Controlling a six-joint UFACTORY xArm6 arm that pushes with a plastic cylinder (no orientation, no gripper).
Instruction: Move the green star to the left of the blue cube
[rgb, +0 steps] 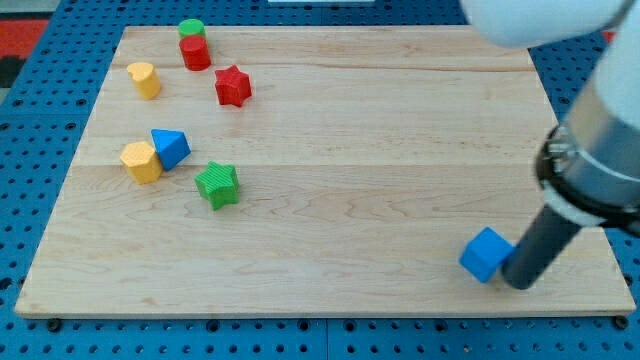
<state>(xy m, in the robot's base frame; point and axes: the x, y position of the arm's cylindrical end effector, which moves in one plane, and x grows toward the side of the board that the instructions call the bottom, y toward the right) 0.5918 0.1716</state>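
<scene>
One green star sits far off to my tip's left; the blue cube touches my tip, a bare rod with nothing to pinch. Best circle behind the star, then push it rightward, stopping short of the cube

Robotics lab bench, pale wooden tabletop on blue perforated metal pegboard, white robot arm w/ rod, small plastic blocks
</scene>
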